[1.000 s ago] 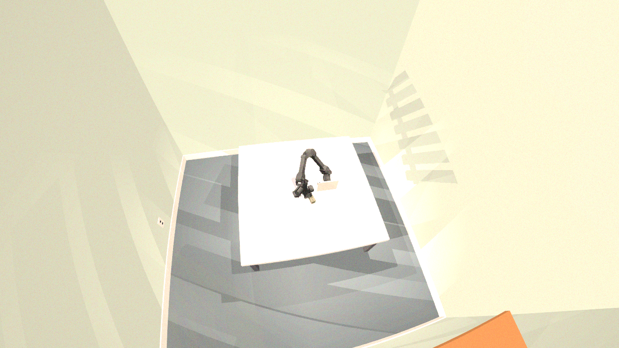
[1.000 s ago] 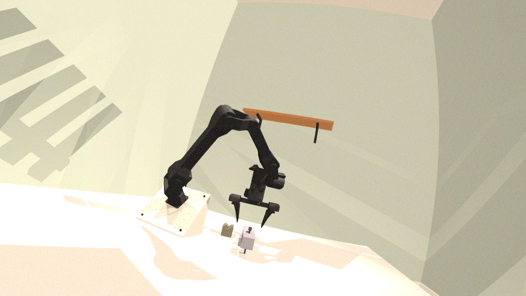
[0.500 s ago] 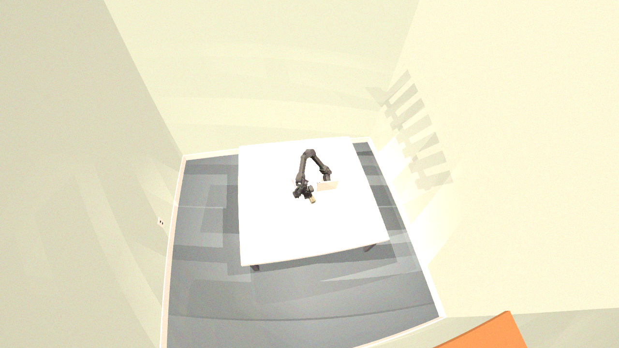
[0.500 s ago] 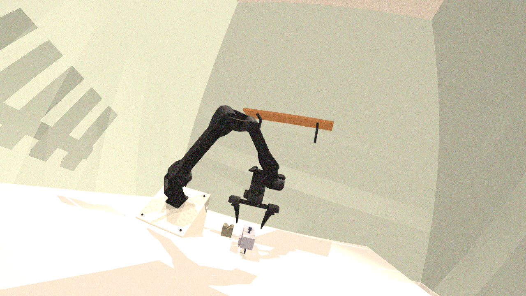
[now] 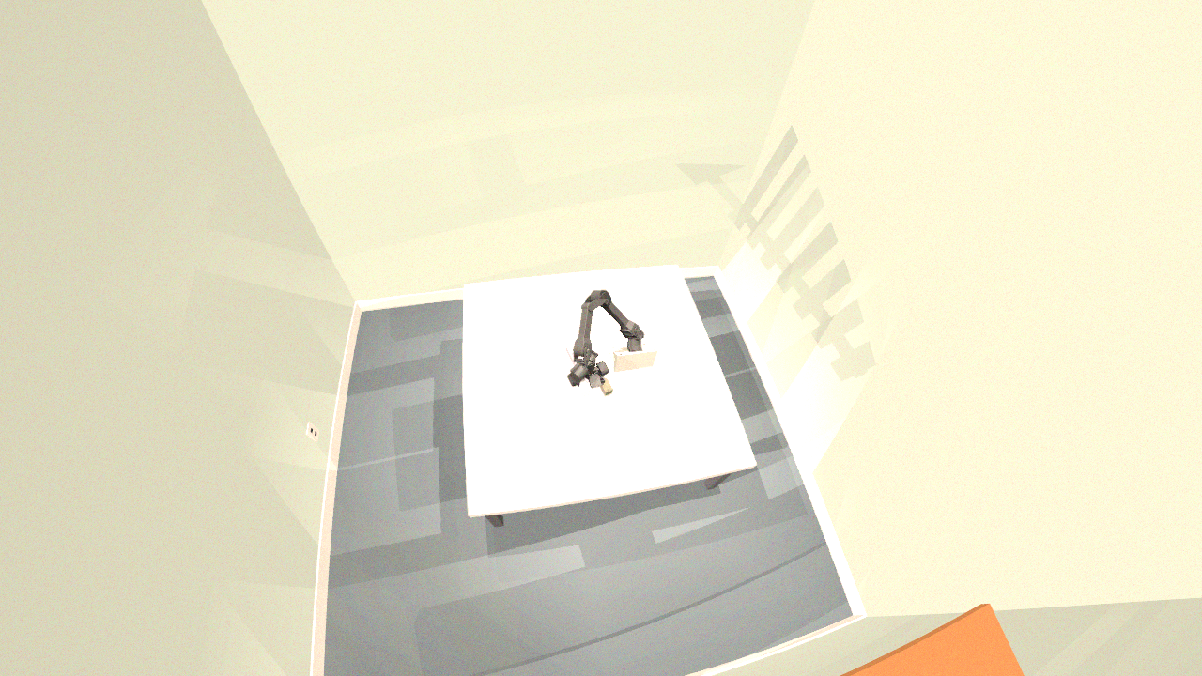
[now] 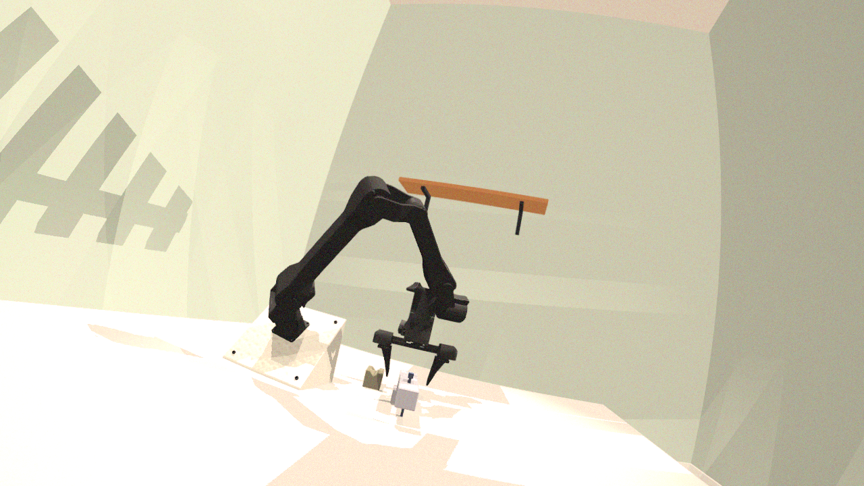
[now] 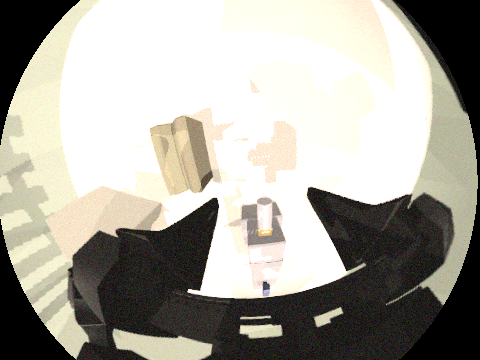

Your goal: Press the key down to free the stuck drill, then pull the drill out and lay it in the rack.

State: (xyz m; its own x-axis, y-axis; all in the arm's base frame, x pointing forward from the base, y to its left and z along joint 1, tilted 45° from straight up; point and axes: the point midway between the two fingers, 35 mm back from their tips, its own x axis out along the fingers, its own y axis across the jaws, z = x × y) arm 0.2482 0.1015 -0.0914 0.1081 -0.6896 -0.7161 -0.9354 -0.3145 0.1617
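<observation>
Pale grey and small, the drill block (image 6: 403, 395) stands on the white table (image 6: 121, 393); its drill and key are too tiny to separate. Directly above it hangs the pincer (image 6: 408, 373), fingers spread wide apart, empty. From the wrist, the tan rack (image 7: 182, 155) sits at ten o'clock of the block, holding nothing visible.

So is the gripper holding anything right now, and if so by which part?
Nothing is held. The gripper is open, its fingers spread wide on either side above the small block with the drill.
</observation>
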